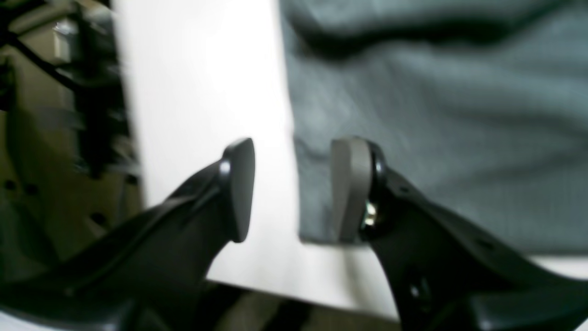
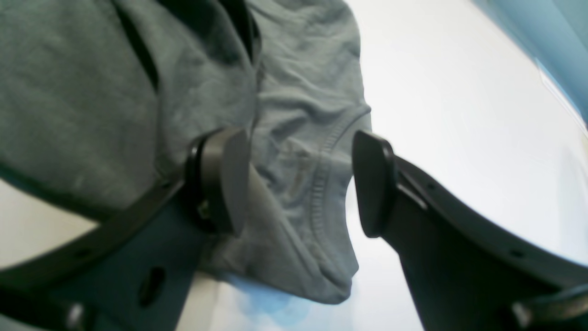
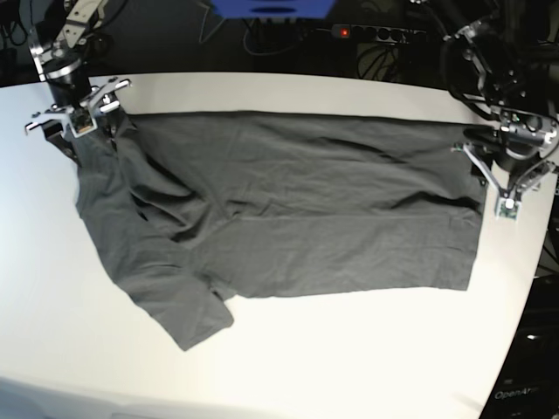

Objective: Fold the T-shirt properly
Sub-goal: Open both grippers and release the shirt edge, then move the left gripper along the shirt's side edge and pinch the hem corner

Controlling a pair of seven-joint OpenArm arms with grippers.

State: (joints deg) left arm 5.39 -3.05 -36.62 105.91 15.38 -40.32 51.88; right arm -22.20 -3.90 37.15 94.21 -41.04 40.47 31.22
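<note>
1. Lying flat on the white matte tabletop (image 3: 349, 367), w/ one fold already laid, the dark charcoal-grey short-sleeved T-shirt of soft wrinkly fabric (image 3: 297, 209) is seen spread across the middle; a loose sleeve flap (image 3: 188, 314) sticks out nearest the camera.
2. At the shirt's hem end, the left black two-fingered gripper (image 1: 291, 191) is seen w/ jaws spread, straddling the fabric edge, nothing pinched.
3. At the collar end, the right black two-fingered gripper (image 2: 301, 181) is likewise spread; the ribbed neckline (image 2: 321, 184) sits between its pads, not clamped.
4. Step judged: a lengthwise fold has been released; regrasp pending.
5. Next move prob. calls for both edges to be re-pinched cleanly, single layer avoided, and the near sleeve flap tucked in before folding.
</note>
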